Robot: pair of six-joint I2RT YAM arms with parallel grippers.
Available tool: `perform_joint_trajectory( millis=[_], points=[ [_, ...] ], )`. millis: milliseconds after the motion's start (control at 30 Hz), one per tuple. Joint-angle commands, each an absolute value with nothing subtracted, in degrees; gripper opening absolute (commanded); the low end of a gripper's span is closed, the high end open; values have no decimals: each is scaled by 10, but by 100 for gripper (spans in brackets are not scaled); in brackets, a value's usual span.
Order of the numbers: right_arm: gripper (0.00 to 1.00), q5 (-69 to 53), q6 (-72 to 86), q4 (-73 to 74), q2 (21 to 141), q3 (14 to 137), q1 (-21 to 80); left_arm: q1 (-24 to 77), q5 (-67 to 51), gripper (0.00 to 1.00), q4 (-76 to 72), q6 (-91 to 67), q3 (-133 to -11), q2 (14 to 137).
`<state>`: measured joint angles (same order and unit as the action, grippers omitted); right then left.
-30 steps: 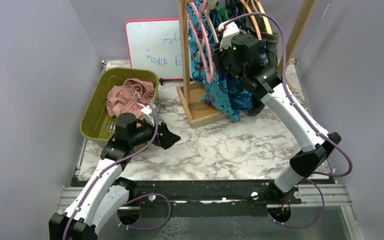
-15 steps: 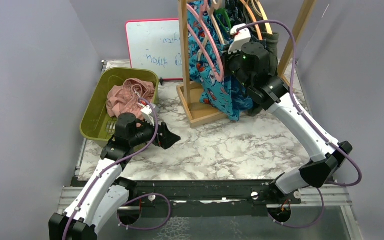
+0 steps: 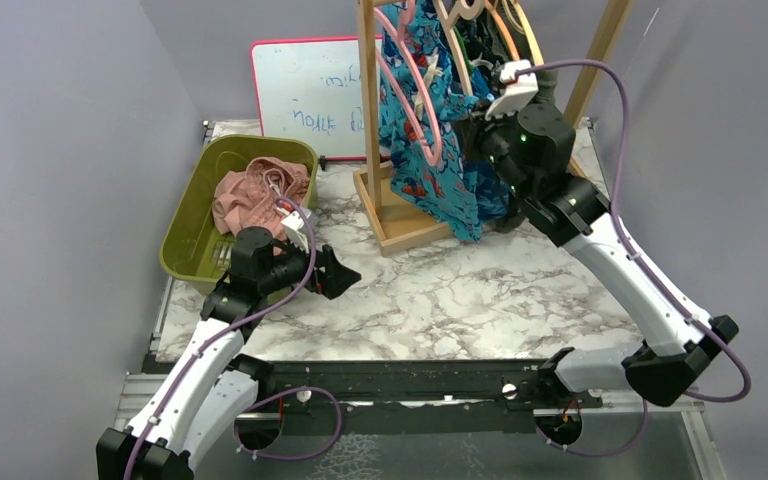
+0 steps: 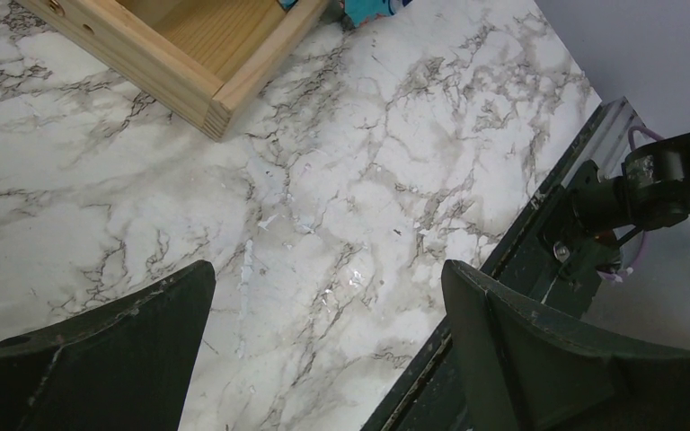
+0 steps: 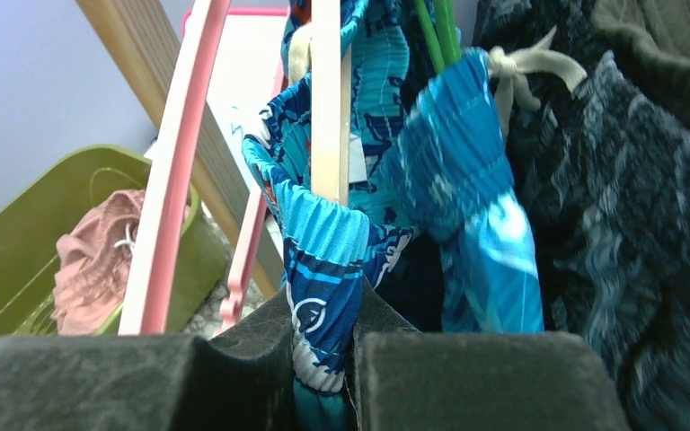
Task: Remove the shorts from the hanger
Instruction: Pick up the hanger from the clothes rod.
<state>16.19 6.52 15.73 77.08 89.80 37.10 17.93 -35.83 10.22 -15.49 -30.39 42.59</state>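
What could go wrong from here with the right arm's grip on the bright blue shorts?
1. The right gripper pinches only a narrow fold of the cartoon-print shorts; the cloth may slip out on a pull.
2. Their waistband wraps the pale hanger, so pulling may drag the hanger along; the left gripper sits open over the table, steadying nothing.
3. The leaf-print shorts hang pressed alongside and might snag.
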Motion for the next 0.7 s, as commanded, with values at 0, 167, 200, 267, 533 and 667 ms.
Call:
perform_joint_trajectory(
  millis=[0,167,200,267,533,667],
  points=[
    [1,139,94,139,699,853,371,182,-332,99,111,-153,-304,411],
    [1,96,109,162,635,777,371,182,-320,99,117,-150,-306,404],
    [1,87,112,163,622,763,371,182,-318,99,118,-149,-306,403],
    [1,78,118,173,599,739,371,181,-315,99,119,-148,-306,400],
    [1,64,145,231,526,649,371,182,-319,99,119,-148,-305,399],
    [1,45,178,264,481,587,370,182,-316,99,119,-158,-302,406]
  ],
)
